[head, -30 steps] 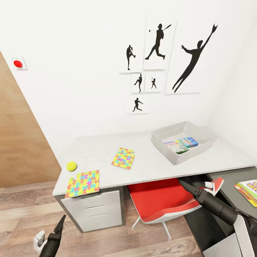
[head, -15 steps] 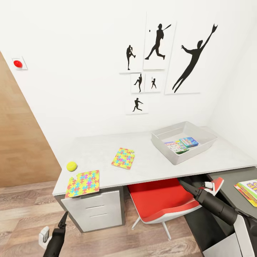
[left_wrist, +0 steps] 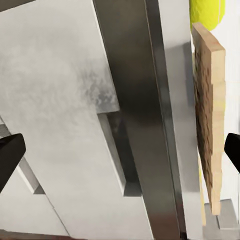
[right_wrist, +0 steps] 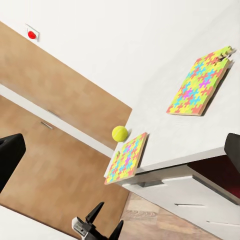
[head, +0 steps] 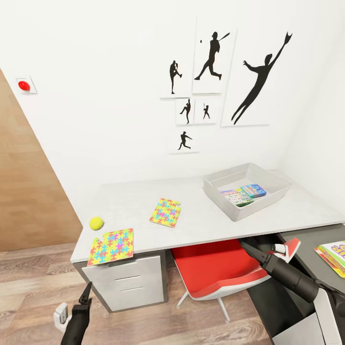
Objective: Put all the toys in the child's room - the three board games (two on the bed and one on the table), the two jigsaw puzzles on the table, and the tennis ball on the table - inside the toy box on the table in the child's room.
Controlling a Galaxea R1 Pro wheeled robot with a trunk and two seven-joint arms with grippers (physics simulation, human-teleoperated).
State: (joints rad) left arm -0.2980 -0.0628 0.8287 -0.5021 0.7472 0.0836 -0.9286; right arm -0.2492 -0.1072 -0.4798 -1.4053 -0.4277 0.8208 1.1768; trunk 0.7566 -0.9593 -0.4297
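On the pale grey tabletop (head: 211, 218) the tennis ball (head: 96, 223) lies near the left end, just beside a jigsaw puzzle (head: 111, 246) at the front edge. A second jigsaw puzzle (head: 165, 212) lies further in, apart from them. The toy box (head: 278, 190) stands toward the right and holds two board games (head: 243, 194). A third board game (head: 334, 255) lies on the lower dark section at the right. The left gripper (head: 86, 293) hangs below the tabletop, in front of the drawers (head: 129, 282), its fingers spread open. The right gripper (head: 248, 248) is above the red chair (head: 215, 268); its wrist view shows the fingers wide apart, holding nothing.
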